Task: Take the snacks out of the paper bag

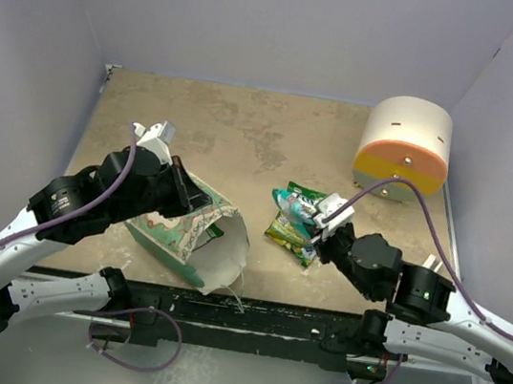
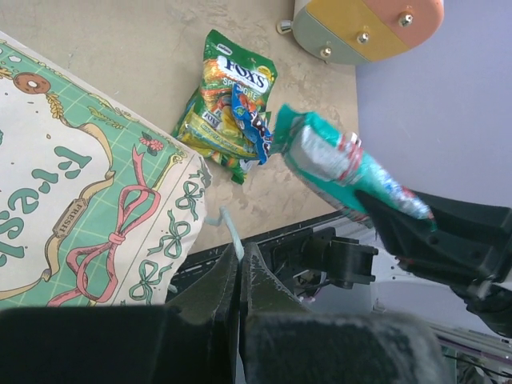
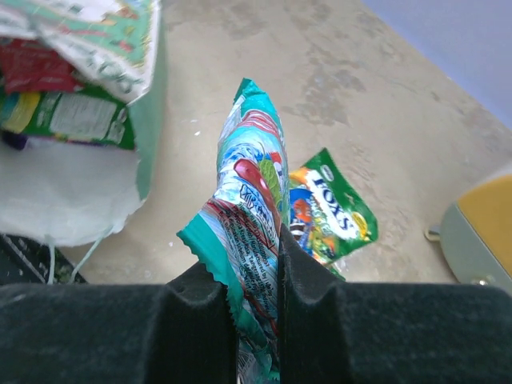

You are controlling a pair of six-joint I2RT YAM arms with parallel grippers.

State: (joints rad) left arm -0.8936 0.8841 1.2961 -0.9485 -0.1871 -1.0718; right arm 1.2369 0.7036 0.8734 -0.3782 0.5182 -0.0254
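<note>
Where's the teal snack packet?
The teal packet is right of centre in the top view, pinched in the right gripper beside the green Fox's candy bag, the paper bag to its left.

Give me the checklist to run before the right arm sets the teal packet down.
1. Grip: teal packet pinched in the right gripper. Ok.
2. Clear of the paper bag: the packet is wholly outside its mouth. Ok.
3. Drop spot: bare table next to the Fox's packet. Ok.
4. Bag steadied: left gripper is shut, with the bag's string handle running into its fingertips. Ok.
5. Bag emptied: a red packet and a green packet lie inside. Not ok.
6. Height of the packet over the table. Cannot tell.
</note>
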